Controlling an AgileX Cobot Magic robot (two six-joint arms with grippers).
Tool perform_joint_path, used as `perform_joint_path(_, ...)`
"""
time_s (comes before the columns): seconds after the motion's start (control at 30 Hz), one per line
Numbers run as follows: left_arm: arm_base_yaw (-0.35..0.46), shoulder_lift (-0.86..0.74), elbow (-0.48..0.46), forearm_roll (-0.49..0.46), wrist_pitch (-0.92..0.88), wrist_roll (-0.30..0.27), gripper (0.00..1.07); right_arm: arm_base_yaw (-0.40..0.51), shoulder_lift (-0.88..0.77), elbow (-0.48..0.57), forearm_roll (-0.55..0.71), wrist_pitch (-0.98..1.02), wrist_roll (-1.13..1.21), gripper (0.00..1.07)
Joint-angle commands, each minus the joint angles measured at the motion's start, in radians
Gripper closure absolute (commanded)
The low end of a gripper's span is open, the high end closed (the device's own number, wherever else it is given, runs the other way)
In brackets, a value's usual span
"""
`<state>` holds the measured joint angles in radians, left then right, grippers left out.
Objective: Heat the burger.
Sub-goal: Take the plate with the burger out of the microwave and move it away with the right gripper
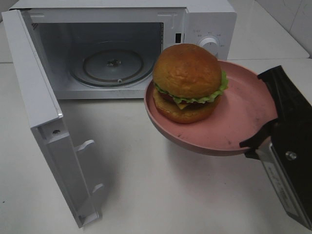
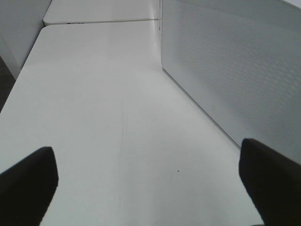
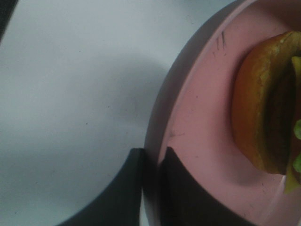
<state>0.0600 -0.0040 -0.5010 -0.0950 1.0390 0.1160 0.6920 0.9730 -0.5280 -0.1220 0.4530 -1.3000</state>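
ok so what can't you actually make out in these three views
- Underside of the round pink plate: exterior high view, hidden by the plate itself.
- Tall burger with golden bun: right wrist view, cut off by the frame edge.
- White microwave dial markings: exterior high view, too small to read.
- Left gripper: left wrist view, only blurred dark fingertips show.
- Right gripper: its body is partly out of frame.

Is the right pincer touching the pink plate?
Touching. The right wrist view shows the right pincer clamped on the pink plate's rim, one finger on each side, with no gap.
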Motion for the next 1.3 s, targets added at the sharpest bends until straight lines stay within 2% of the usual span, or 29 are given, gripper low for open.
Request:
perform_joint_path(0.03, 0.0, -0.023, 0.003, -0.003, -0.009, -0.004, 0.07, -0.003, -0.058, 0.005, -0.047, -0.035, 0.057, 1.07)
perform_joint_path(0.33, 0.0, -0.023, 0.003, -0.003, -0.009, -0.004, 0.07, -0.003, -0.157, 0.027, -0.223, 0.087, 0.326, 1.07)
perform_joint_path(0.47, 0.0, -0.023, 0.003, -0.003, -0.009, -0.004, 0.07, -0.003, -0.157, 0.027, -0.323, 0.132, 0.52, 1.07)
perform_joint_path(0.57, 0.0, -0.023, 0.003, -0.003, -0.009, -0.004, 0.07, -0.003, -0.157, 0.027, -0.342, 0.136, 0.553, 1.07)
perform_joint_path(0.63, 0.0, -0.023, 0.003, -0.003, -0.009, -0.004, 0.07, -0.003, -0.157, 0.027, -0.422, 0.182, 0.694, 1.07)
perform_joint_path(0.73, 0.0, -0.023, 0.003, -0.003, -0.009, -0.004, 0.07, -0.003, -0.157, 0.027, -0.437, 0.194, 0.723, 1.07)
perform_joint_path(0.8, 0.0, -0.023, 0.003, -0.003, -0.009, -0.004, 0.07, -0.003, -0.157, 0.027, -0.501, 0.261, 0.844, 1.07)
perform_joint_path(0.9, 0.0, -0.023, 0.003, -0.003, -0.009, -0.004, 0.07, -0.003, -0.157, 0.027, -0.509, 0.271, 0.874, 1.07)
perform_joint_path(0.97, 0.0, -0.023, 0.003, -0.003, -0.009, -0.004, 0.07, -0.003, -0.154, 0.027, -0.556, 0.329, 1.028, 1.07)
perform_joint_path(1.3, 0.0, -0.023, 0.003, -0.003, -0.009, -0.004, 0.07, -0.003, -0.154, 0.027, -0.595, 0.426, 1.242, 1.07)
